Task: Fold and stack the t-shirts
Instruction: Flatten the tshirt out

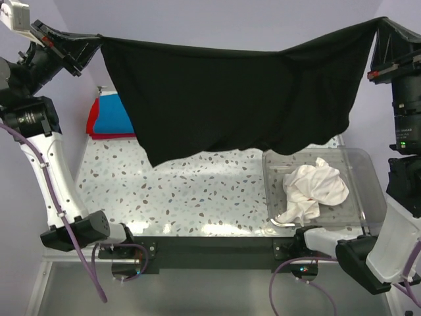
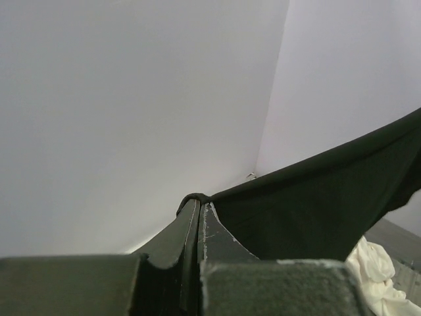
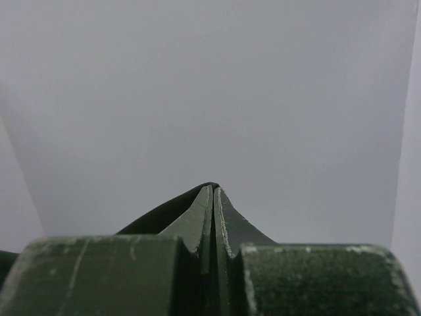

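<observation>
Two corners of the black t-shirt (image 1: 230, 92) are hanging pinched in the closed left gripper (image 1: 92, 41) and right gripper (image 1: 380, 25); lowering both evenly should spread it flat.

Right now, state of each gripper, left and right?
Left gripper: shut on one top corner of the black t-shirt.
Right gripper: shut on the shirt's other top corner.
</observation>
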`<act>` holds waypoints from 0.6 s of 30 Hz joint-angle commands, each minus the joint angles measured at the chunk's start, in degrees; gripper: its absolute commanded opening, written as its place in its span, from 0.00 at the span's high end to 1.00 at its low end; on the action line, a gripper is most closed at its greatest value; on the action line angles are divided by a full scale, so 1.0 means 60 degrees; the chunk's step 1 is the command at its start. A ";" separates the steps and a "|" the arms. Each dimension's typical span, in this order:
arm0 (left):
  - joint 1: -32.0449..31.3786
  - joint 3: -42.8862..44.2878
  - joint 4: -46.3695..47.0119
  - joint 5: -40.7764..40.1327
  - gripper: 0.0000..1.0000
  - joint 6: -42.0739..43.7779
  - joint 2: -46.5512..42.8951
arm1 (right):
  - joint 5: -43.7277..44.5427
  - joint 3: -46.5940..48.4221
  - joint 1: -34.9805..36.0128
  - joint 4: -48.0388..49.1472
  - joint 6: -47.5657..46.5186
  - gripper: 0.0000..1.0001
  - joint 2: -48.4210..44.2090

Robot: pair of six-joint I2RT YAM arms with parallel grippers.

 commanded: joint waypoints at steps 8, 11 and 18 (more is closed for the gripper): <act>-0.0186 -0.0101 0.0081 -0.0903 1.00 -0.0192 0.2461 | -0.0487 0.0146 -0.0010 -0.0059 0.0391 1.00 0.2939; -0.0566 0.0409 -0.0575 -0.1108 1.00 0.0261 0.3222 | -0.0707 0.0716 -0.0010 -0.0235 0.0567 1.00 0.4052; -0.1022 0.1306 -0.1766 -0.1548 1.00 0.1083 0.3752 | -0.1234 0.1334 -0.0010 -0.0134 0.1079 1.00 0.4700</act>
